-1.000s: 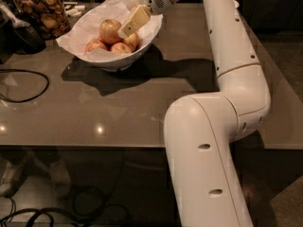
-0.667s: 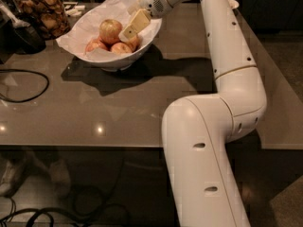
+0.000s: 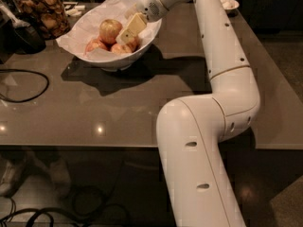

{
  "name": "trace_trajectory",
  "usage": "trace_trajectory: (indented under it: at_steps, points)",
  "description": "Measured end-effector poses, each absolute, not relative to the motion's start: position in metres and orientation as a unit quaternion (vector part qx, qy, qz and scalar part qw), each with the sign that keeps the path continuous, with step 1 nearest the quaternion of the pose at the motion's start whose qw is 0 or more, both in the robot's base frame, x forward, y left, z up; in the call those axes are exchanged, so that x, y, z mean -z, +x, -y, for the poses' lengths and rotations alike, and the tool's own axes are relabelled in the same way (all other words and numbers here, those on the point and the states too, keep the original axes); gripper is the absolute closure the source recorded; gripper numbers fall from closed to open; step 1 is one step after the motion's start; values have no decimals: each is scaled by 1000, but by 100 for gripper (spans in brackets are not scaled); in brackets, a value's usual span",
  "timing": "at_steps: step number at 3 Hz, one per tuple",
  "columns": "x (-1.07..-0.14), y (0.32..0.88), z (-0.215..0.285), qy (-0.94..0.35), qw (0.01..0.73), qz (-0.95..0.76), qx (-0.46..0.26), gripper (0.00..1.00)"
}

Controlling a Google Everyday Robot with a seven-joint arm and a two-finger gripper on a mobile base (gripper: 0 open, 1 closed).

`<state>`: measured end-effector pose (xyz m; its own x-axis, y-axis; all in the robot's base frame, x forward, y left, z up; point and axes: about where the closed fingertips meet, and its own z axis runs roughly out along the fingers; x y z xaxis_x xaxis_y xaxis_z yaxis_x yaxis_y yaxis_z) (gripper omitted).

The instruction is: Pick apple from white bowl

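Observation:
The white bowl (image 3: pixel 142 44), lined with crinkled white paper, stands at the back left of the brown table. The apple (image 3: pixel 110 30), pale yellow-green with a pink blush, rests on top of three smaller, redder apples (image 3: pixel 96 45) inside it. My gripper (image 3: pixel 131 29), pale yellow at the tip, reaches down into the bowl from the right and sits just right of the apple, close to it or touching it. My white arm runs from the lower middle of the view up to the bowl.
A glass jar of brown snacks (image 3: pixel 41 9) and a dark object (image 3: pixel 21 32) stand left of the bowl. A black cable (image 3: pixel 28 86) loops on the table's left. A small white dish (image 3: pixel 230 4) sits at the far right. The table's front edge (image 3: pixel 71 146) is near.
My gripper has edged down and left inside the bowl, closer to the big apple. The apples and bowl have not moved.

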<state>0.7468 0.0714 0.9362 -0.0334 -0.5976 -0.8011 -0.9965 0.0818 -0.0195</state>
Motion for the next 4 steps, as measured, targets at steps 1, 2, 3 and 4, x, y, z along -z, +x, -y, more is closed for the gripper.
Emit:
trace_trajectory:
  at_steps: [1, 2, 3, 4]
  points:
    - [-934, 742, -85, -621, 325, -648, -298, 16]
    - [-933, 737, -100, -634, 316, -639, -299, 17]
    - [-938, 731, -115, -644, 312, -631, -300, 16]
    - [-943, 730, -117, -654, 315, -625, -288, 14]
